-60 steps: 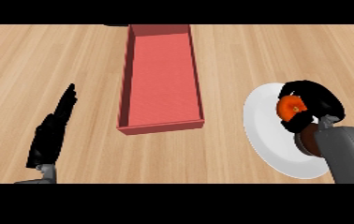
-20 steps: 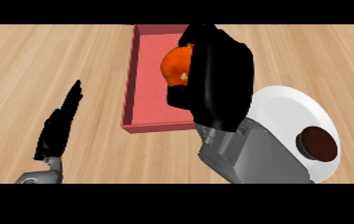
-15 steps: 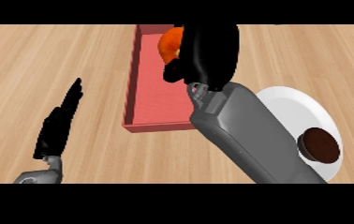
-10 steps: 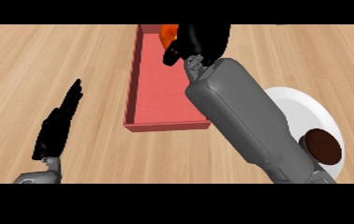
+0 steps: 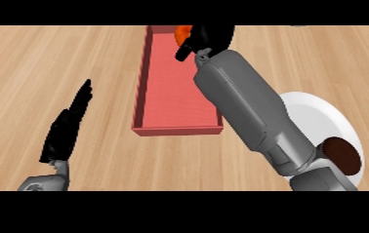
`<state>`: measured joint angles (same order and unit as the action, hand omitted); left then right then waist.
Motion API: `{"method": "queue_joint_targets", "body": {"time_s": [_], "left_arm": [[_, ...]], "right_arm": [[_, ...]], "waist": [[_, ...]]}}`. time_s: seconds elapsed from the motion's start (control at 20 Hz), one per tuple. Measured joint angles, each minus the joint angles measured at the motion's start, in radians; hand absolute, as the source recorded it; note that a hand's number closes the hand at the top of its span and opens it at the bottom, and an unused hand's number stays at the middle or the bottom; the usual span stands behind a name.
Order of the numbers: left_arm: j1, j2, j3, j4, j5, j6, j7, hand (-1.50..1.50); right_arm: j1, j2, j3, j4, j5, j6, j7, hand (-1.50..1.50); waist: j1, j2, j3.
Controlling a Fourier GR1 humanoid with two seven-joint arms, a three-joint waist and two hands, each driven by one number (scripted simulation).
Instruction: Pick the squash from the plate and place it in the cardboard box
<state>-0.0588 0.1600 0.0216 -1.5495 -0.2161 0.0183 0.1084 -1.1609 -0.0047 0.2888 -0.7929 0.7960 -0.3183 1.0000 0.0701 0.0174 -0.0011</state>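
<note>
My right hand [image 5: 209, 38] reaches over the far end of the red box [image 5: 162, 100], fingers curled round the orange squash [image 5: 183, 32], of which only a sliver shows at the hand's left edge. Its grey forearm lies across the box's right wall. The white plate [image 5: 317, 115] sits at the right, partly hidden by the forearm, with a dark brown round item [image 5: 341, 155] on its near side. My left hand [image 5: 66, 127] rests open at the lower left, fingers pointing up and away.
Wooden counter [image 5: 65, 56] surrounds the box. The box's long red floor shows bare between its near wall and my right hand.
My right hand has carried the squash from the plate over the box and on toward its far end. The left hand has stayed still.
</note>
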Motion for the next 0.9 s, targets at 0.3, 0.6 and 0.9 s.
{"method": "queue_joint_targets", "body": {"time_s": [0.3, 0.6, 0.9], "left_arm": [[0.000, 0.001, 0.001, 0.010, -0.005, -0.002, -0.009, 0.00], [-0.001, 0.003, 0.014, 0.019, 0.003, -0.001, -0.018, 0.00], [0.015, 0.005, 0.026, 0.022, 0.006, 0.002, -0.020, 0.00]], "right_arm": [[-0.034, 0.001, -0.005, 0.166, -0.092, -0.168, -0.077, -1.50], [-0.048, 0.001, -0.056, 0.193, -0.103, -0.413, -0.158, -1.50], [-0.002, -0.001, -0.125, 0.119, -0.146, -0.619, -0.255, -1.50]], "waist": [[0.009, 0.003, 0.000], [-0.003, 0.001, 0.001], [-0.029, -0.007, 0.002]]}}
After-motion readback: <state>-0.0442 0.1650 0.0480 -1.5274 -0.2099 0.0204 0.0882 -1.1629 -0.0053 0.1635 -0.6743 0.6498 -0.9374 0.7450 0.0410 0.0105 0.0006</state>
